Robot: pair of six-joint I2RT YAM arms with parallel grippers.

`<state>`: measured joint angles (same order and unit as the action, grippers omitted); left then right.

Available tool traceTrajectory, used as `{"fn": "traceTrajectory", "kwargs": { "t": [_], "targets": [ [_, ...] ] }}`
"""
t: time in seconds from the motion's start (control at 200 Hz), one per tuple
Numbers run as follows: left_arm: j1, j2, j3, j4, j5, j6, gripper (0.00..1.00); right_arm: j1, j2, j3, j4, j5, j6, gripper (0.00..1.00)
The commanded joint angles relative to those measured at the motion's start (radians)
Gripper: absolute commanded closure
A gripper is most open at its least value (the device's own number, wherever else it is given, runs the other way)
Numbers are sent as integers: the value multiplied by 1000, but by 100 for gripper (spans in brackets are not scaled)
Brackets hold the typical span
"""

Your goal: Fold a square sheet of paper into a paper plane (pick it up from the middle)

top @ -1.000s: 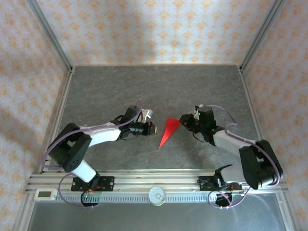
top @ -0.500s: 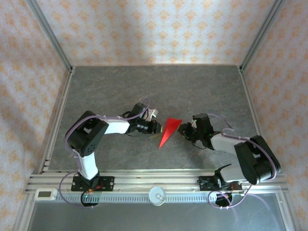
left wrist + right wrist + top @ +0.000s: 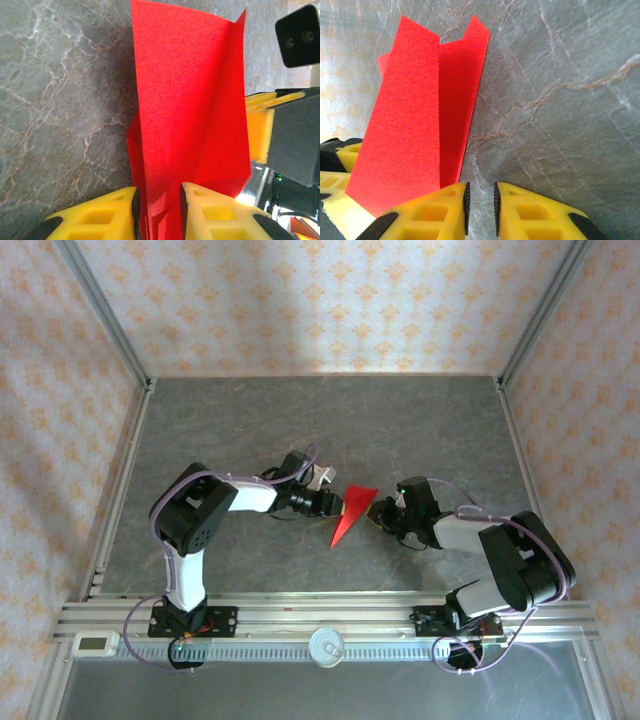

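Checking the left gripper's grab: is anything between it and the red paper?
Nothing visible does. The left gripper straddles the red paper, a finger on each side. The right gripper sits just beside it, over the table.

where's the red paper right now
In the top view the paper sits between the left gripper and the right gripper, its narrow point toward the bottom of the picture.

No text, label, brand or number can be read anywhere. Small white display unit (image 3: 90,643) on the rail off the surface's near left corner: its face is too small to make out. Paper plane (image 3: 350,512): plain red faces.
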<state>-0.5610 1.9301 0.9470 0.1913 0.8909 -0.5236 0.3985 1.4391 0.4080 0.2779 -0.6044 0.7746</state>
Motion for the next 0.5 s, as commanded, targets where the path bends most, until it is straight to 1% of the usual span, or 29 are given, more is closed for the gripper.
{"fn": "traceTrajectory", "kwargs": {
  "t": [0.0,0.23,0.355,0.475,0.495],
  "targets": [
    [-9,42,44,-8,24,24,71,7,18,22,18,-5,-4,78],
    [-40,69,81,-31,42,42,72,7,21,17,9,-1,-4,79],
    [-43,42,71,-16,37,38,74,7,-3,18,-13,14,-9,78],
    [-43,-10,35,21,-13,28,83,7,-42,12,-35,34,-7,77],
    [-43,-45,27,28,-23,25,85,7,-51,10,-39,38,-6,76]
  ]
}}
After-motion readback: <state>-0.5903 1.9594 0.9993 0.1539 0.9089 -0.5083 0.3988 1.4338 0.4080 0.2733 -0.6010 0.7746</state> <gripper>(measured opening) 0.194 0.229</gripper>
